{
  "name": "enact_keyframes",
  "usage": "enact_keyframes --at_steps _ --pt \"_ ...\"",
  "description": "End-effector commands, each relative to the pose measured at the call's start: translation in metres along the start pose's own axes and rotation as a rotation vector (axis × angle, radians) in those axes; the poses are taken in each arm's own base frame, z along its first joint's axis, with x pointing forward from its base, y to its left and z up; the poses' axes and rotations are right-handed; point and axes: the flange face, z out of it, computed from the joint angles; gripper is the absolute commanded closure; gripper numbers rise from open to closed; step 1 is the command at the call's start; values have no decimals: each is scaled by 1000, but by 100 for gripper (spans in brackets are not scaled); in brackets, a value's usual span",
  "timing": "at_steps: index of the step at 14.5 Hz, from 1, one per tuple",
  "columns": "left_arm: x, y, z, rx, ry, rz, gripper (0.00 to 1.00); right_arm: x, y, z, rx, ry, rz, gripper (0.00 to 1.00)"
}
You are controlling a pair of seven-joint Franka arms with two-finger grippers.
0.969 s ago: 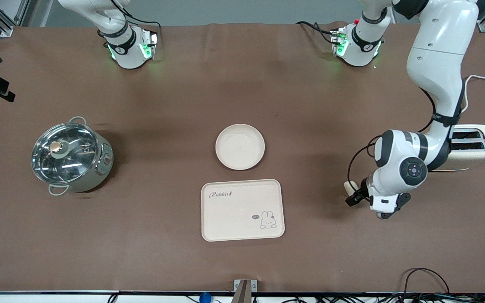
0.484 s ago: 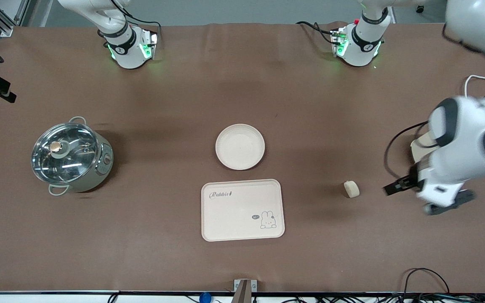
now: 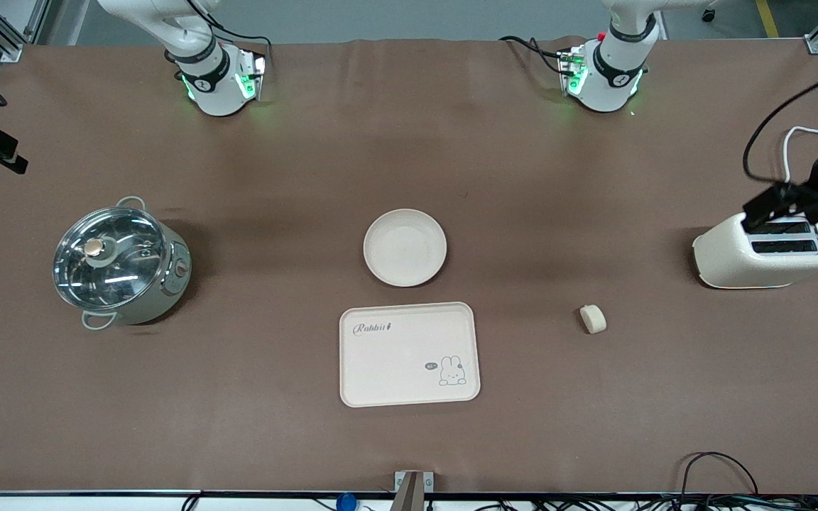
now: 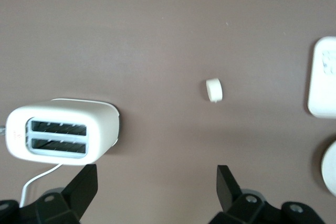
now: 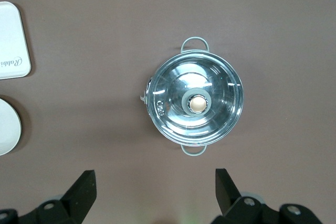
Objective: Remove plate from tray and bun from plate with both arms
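The round cream plate (image 3: 405, 247) sits mid-table, just farther from the front camera than the rabbit tray (image 3: 409, 353). The small pale bun (image 3: 593, 319) lies alone on the cloth between the tray and the toaster; it also shows in the left wrist view (image 4: 214, 89). My left gripper (image 3: 792, 200) hangs high over the toaster, open and empty, as the left wrist view (image 4: 156, 174) shows. My right gripper (image 5: 156, 174) is open and empty, high over the table near the pot, and shows at the left edge of the front view. The plate's edge shows in both wrist views (image 4: 331, 169) (image 5: 8, 127).
A cream toaster (image 3: 771, 250) with a white cord stands at the left arm's end. A steel pot with a glass lid (image 3: 119, 262) stands at the right arm's end. The arm bases (image 3: 217, 71) (image 3: 604, 71) stand along the table's top edge.
My left gripper has drawn away from the bun, risen and swung toward the left arm's end, over the toaster. The bun stays on the cloth. The right arm has not moved.
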Motion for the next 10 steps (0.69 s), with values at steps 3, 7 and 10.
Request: enact_keyframes --at_steps 3,7,10 --pt "-55 6 -30 6 -18 150 0 -4 -3 0 -2 -4 -10 0" --pt "-63 20 -32 11 -70 180 0 -8 -5 -3 -1 -15 -15 0" --pt "-63 41 -32 14 -68 200 0 -10 -5 -4 0 -18 -15 0"
